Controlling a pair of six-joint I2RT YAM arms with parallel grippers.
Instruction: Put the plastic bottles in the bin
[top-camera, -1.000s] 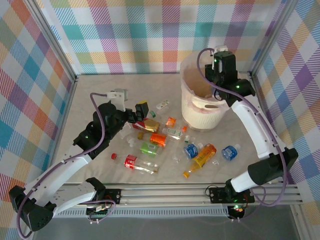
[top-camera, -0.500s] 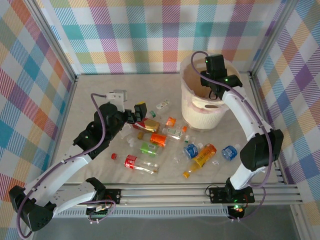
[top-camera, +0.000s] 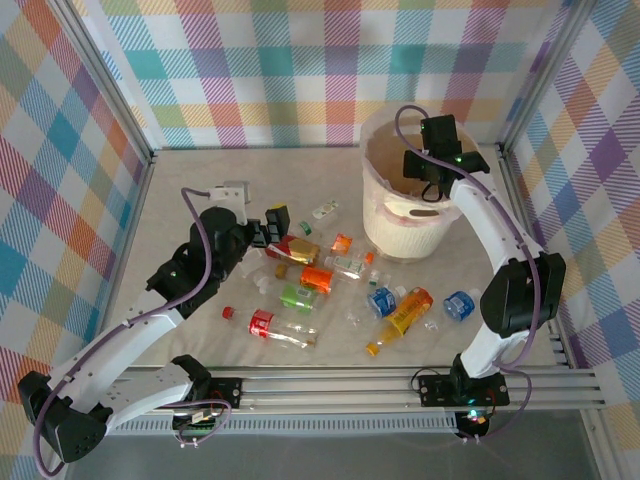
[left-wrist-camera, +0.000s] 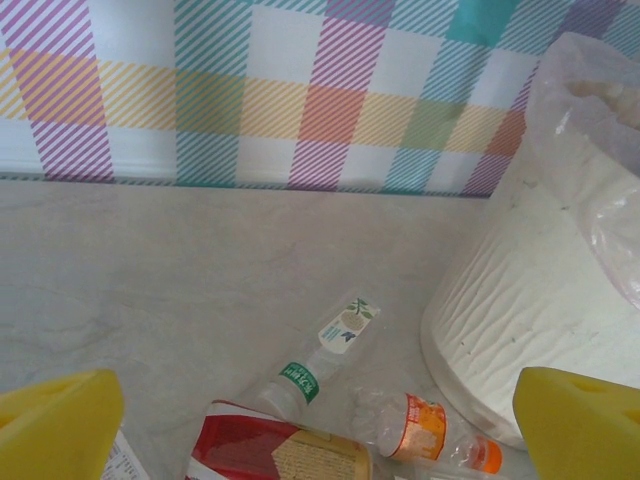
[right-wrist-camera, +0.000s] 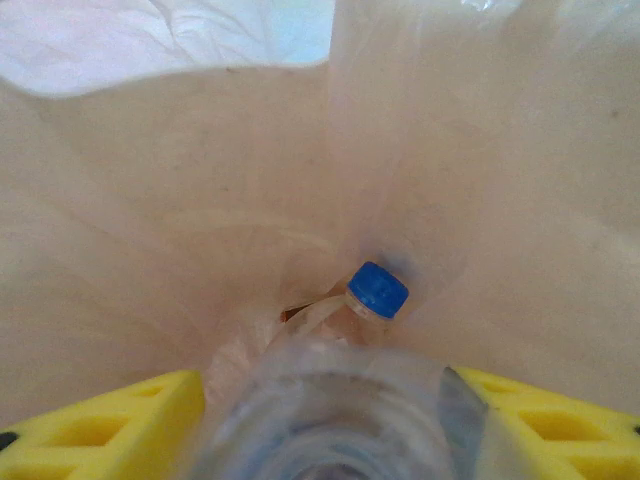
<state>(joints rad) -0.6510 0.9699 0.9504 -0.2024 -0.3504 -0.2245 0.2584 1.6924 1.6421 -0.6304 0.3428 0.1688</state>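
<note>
One bottle is clamped in my right gripper, its blue cap pointing down into the bin at the upper right of the top view. I hold it over the mouth, with the liner all round it in the wrist view, so that it should fall inside when I let go (I judge this the release step). My left gripper hovers left of centre with its fingers wide apart, well above the red bottle. That one lies between the yellow fingertips at the bottom of the wrist view, so it looks like my next pick. The other bottles lie scattered on the table across the middle of the frame, below and left of the bin, so most of the task remains.
</note>
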